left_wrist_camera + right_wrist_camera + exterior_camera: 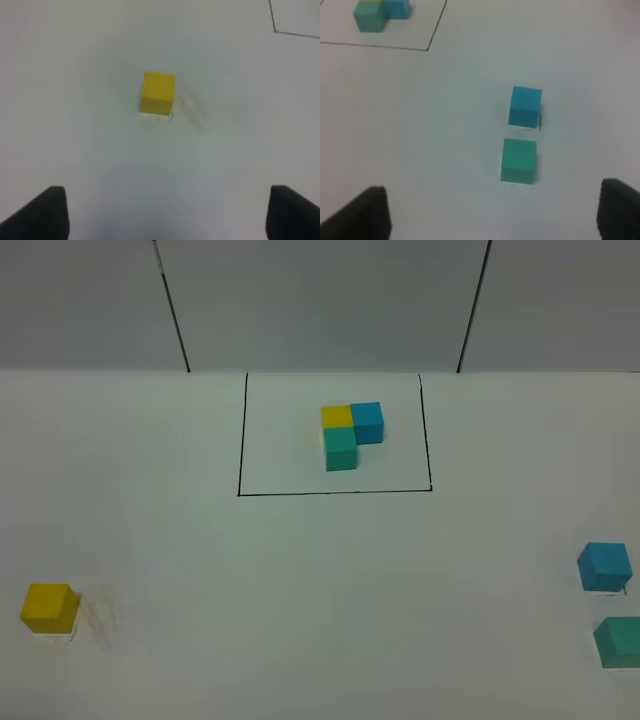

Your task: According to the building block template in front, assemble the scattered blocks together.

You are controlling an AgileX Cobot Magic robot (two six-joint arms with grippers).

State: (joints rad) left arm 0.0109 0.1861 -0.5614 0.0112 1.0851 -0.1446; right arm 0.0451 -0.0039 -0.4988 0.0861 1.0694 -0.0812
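Note:
The building block template (350,434) is a yellow, blue and teal-green trio inside a black drawn rectangle at the table's far middle; it also shows in the right wrist view (379,13). Of the scattered blocks, the yellow cube (48,607) sits alone at the near left. The blue cube (604,567) and the teal-green cube (620,641) sit close together at the near right edge. My left gripper (165,216) hovers open short of the yellow cube (158,93). My right gripper (495,215) is open before the teal-green cube (519,161) and blue cube (525,106). Neither arm shows in the high view.
The white table (300,590) spreads between the cubes. A faint scuff mark (100,618) lies just right of the yellow cube. A grey panelled wall (320,300) with dark seams stands behind the table's far edge.

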